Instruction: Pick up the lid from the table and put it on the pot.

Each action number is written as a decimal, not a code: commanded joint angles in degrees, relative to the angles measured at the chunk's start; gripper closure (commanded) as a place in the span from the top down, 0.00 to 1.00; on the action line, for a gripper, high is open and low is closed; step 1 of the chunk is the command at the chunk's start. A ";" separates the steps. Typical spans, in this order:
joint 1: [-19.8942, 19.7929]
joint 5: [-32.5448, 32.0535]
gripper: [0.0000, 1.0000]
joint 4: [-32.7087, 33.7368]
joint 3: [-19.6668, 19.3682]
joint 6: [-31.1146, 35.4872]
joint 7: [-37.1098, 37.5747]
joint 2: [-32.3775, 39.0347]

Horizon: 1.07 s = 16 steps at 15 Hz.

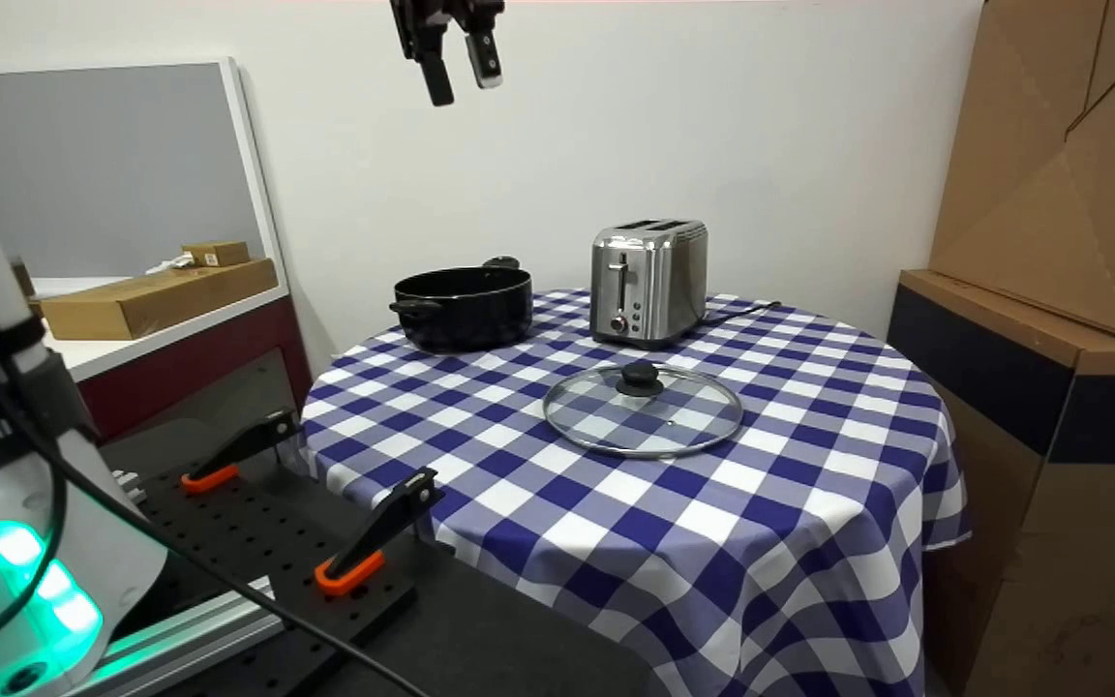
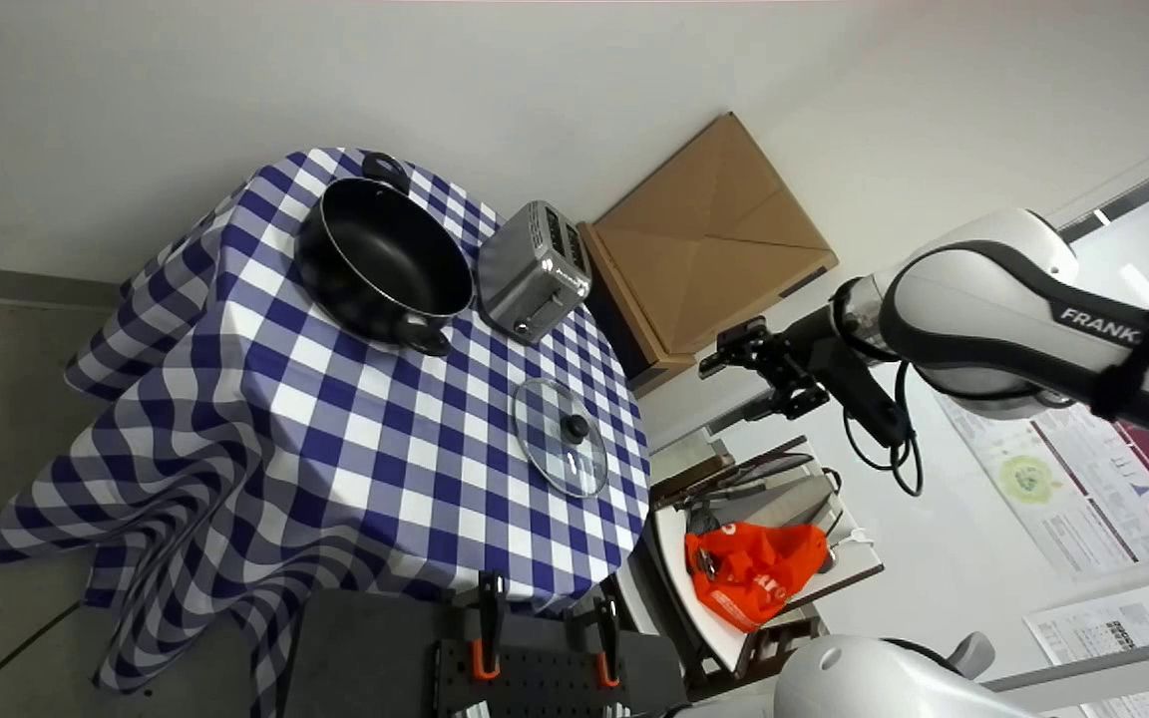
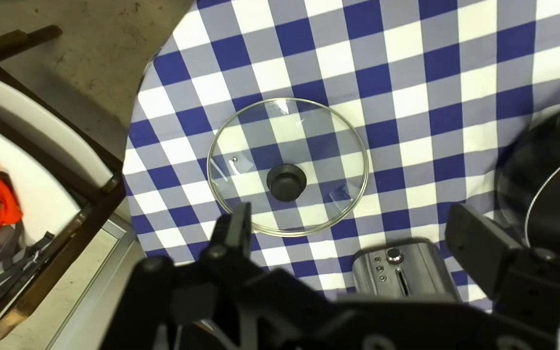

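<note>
Lid (image 1: 643, 416): flat on the tabletop (image 1: 809, 416), clear glass inside a thin metal rim, knob (image 3: 287, 183) upward at centre, checked cloth (image 2: 186, 499) visible through the glass. Near the toaster (image 1: 649, 286) yet apart from it; well apart from the pot (image 1: 468, 318).

Pot: black, upright on the same tabletop, uncovered, dark interior visible from above in an exterior view. Two handles (image 2: 425, 335), at opposite sides.

Toaster: steel, upright, just beside the pot with a gap between, cord (image 1: 746, 313) laid across the cloth behind.

Hand (image 1: 465, 91): high above the tabletop, well apart from the lid. Fingers (image 3: 242, 228) spread wide, as shown best in the wrist view; lid rim partly hidden there by one fingertip.

Arm (image 2: 983, 299): white with black trim, at the right edge of an exterior view.

Clamps (image 1: 381, 528): two, black with orange ends, on a dark board (image 1: 277, 542) beside the tabletop.

Cardboard boxes (image 1: 1051, 194): stacked beyond the tabletop, visible in both exterior views. Orange bundle (image 2: 759, 568): past the tabletop edge, exact nature unclear.
</note>
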 commanded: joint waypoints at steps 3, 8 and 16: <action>-3.73 -2.62 1.00 5.25 -0.96 12.53 2.62 15.18; -7.16 -8.74 1.00 11.64 -1.49 19.05 5.97 27.77; -3.17 -12.57 1.00 21.88 -6.89 20.88 10.12 44.17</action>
